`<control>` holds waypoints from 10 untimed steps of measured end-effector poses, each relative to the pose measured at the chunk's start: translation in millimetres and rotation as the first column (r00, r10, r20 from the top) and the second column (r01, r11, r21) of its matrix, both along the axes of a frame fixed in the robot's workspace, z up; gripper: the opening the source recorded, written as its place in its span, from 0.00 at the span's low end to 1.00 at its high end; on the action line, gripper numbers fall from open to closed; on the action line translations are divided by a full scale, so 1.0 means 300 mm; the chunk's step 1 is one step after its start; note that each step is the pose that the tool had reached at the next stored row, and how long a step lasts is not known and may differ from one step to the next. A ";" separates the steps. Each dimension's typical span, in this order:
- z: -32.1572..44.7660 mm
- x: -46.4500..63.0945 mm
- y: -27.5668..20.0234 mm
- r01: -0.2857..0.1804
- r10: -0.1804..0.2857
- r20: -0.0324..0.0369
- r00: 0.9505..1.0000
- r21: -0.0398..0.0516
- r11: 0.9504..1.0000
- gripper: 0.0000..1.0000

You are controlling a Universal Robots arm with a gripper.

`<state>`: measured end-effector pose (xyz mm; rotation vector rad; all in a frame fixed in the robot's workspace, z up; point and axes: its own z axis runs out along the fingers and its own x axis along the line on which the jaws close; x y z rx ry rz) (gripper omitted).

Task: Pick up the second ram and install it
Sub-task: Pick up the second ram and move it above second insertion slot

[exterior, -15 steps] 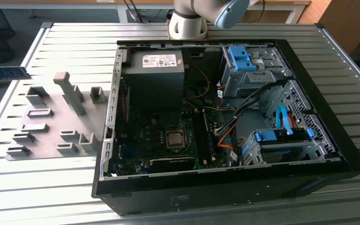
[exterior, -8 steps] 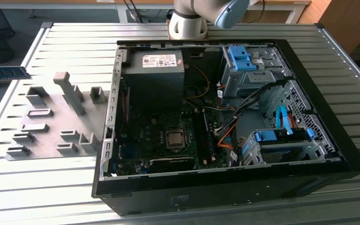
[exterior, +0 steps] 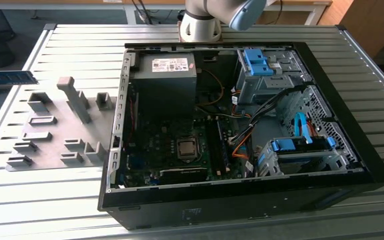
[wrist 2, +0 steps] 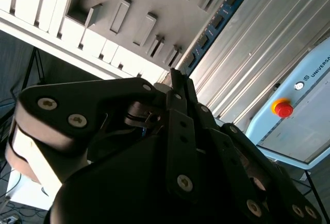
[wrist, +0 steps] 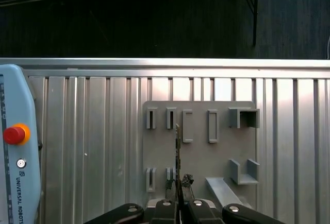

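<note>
Hand [wrist: 178, 185] clamped on second ram [wrist: 178, 149], stick edge-on above grey holder plate [wrist: 198, 157] on table [wrist: 93, 131], apparently clear of its slots. At the exterior view's left, well apart from open PC case [exterior: 245, 195].

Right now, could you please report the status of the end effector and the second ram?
End effector shut on the second ram. Ram in the air near the grey holder plate, not in the computer case. No obstruction seen.
</note>
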<state>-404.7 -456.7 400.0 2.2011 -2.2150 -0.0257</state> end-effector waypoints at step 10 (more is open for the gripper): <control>0.014 0.016 0.000 0.000 0.000 0.000 1.000 0.000 1.000 0.14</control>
